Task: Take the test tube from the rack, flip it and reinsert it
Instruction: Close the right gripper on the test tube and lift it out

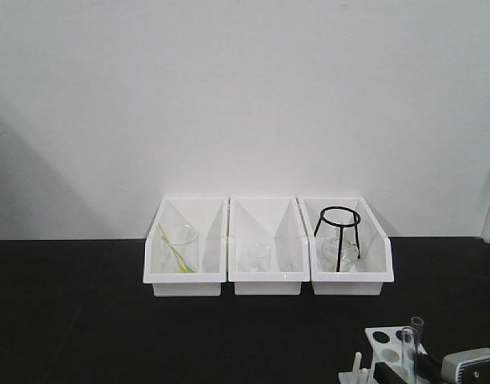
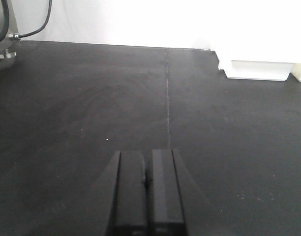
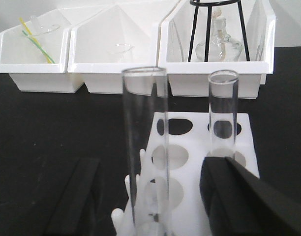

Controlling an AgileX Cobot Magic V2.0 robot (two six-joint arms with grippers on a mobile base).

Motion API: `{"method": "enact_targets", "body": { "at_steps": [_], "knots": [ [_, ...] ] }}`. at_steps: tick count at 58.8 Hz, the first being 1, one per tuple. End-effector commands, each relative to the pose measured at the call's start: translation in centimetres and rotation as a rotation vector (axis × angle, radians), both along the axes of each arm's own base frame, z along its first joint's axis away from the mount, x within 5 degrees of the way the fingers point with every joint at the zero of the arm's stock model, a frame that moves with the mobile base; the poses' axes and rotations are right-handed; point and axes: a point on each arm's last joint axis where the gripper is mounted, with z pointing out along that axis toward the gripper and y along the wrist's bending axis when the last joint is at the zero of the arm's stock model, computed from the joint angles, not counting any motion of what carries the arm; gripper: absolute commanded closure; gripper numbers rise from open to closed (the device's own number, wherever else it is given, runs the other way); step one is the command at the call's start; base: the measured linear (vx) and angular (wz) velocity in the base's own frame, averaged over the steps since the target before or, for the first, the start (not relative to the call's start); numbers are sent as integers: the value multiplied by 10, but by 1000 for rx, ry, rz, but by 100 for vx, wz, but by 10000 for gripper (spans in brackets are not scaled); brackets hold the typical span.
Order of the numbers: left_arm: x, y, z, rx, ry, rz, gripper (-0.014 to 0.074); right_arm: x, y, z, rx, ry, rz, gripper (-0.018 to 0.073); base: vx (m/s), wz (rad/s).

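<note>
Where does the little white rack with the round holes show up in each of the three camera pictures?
Front-facing view: the rack sits in the bottom right corner, partly cut off.
Left wrist view: not in it.
Right wrist view: the rack fills the lower centre, seen close up.
Shared landmark: the white bins stand behind the rack in both views. The left wrist view seems to catch one bin's edge at top right.

I see a plain white wall (image 1: 245, 88) behind a matte black tabletop (image 1: 69, 320). Soft grey shadow (image 1: 25, 188) on the wall's lower left. A thin straight seam (image 2: 168, 98) runs across the tabletop toward the wall.
</note>
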Motion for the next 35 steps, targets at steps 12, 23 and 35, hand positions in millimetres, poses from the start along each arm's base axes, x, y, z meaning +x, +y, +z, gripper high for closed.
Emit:
{"method": "enact_targets", "body": {
  "at_steps": [12,23,35],
  "knots": [
    [1,-1,8,4,-98,-12,603,18,2,19,19,-133,12,80,0,0],
    [1,-1,8,4,-98,-12,603,19,2,16,8,-94,12,86,0,0],
    [1,-1,8,4,-98,-12,603,19,2,16,3,-100,14,235,0,0]
  ]
}}
